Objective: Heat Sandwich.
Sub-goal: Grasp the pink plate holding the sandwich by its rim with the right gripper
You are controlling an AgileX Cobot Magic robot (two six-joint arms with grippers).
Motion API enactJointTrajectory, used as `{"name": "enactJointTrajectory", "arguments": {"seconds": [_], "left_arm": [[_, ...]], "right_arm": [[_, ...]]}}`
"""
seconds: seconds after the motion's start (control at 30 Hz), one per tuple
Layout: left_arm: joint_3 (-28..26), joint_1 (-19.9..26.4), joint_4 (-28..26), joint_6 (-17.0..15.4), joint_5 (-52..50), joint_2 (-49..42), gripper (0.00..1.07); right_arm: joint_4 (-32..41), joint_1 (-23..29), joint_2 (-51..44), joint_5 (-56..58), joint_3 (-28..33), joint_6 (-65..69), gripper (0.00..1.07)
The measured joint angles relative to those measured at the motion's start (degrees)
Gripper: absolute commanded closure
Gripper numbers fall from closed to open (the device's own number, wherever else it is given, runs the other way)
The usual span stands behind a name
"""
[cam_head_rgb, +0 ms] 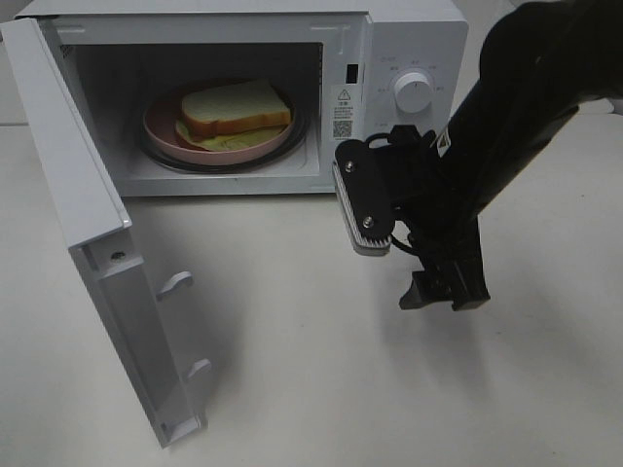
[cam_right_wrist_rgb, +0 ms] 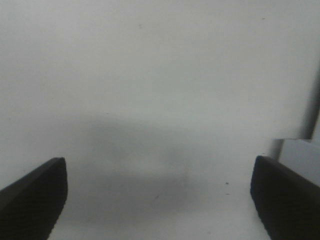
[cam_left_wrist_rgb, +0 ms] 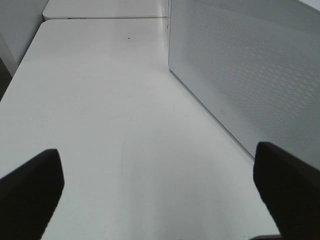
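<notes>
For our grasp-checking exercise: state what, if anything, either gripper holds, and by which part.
Nothing is held. Both the left gripper and right gripper are open and empty; the sandwich lies on the pink plate inside the microwave.

Microwave (cam_head_rgb: 419,39), front frame to the right of the cavity: a white sticker (cam_head_rgb: 343,109) carries a warning triangle above a few lines of small print, with a QR code below. The print is too small to read. Control panel: faint markings ring the dial (cam_head_rgb: 414,94) and a short line of text stands above it, none legible.
</notes>
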Motion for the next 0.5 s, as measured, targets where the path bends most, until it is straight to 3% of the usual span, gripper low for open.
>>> {"name": "enactJointTrajectory", "arguments": {"seconds": [0.5], "left_arm": [[0.0, 0.0, 0.0, 0.0, 0.0, 0.0, 0.09]], "right_arm": [[-5.44, 2.92, 1.03, 0.34, -10.43, 0.74, 0.16]]}}
